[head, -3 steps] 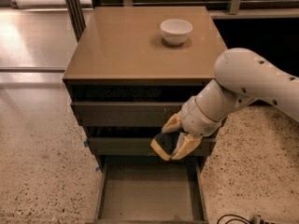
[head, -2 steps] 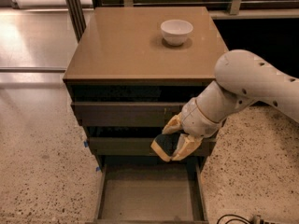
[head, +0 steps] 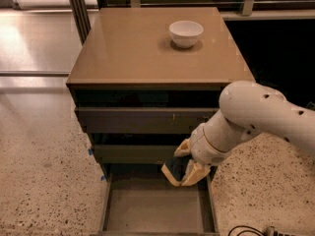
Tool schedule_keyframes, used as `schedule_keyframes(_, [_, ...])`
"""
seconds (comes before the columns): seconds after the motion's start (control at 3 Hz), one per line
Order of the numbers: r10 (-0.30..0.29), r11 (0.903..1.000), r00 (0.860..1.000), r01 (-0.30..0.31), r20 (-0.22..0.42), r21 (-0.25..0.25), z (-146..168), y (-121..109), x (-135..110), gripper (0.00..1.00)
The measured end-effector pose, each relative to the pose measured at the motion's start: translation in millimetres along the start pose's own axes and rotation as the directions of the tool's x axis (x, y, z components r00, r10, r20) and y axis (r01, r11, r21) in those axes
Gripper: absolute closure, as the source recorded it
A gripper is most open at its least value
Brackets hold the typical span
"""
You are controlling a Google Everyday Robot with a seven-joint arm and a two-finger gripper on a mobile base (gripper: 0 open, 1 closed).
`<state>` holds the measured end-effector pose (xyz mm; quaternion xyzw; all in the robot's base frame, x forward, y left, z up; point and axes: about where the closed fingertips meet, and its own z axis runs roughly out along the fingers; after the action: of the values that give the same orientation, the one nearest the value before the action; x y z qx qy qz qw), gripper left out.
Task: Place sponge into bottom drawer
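Note:
The sponge (head: pixel 173 168), a dark green block with a yellow edge, is held between the yellow foam pads of my gripper (head: pixel 181 168). The gripper is shut on it. It hangs just above the back right part of the bottom drawer (head: pixel 156 211), which is pulled out and shows a flat bare floor. The gripper sits in front of the middle drawer's face. My white arm comes in from the right.
A white bowl (head: pixel 186 33) stands on the cabinet top (head: pixel 142 53) at the back right. The two upper drawers (head: pixel 142 120) are pushed in. Speckled floor lies on both sides of the cabinet. A cable lies at the lower right (head: pixel 246 230).
The gripper with the sponge has moved down, from level with the middle drawer to just above the open bottom drawer.

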<state>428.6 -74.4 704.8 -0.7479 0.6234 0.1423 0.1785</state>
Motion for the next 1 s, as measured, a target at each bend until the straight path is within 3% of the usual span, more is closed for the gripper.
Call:
schedule_keyframes(0.33, [0.087,0.9945,0.988,-0.079,-0.125,0.069,32,28,31,1.00])
schedule_keyframes(0.67, [0.235,0.9701,0.959,-0.221,-0.159,0.100,81,77,78,1.00])
schedule_keyframes(1.0, [0.273,0.9593,0.951,-0.258,-0.144,0.114,98,92,88,1.00])
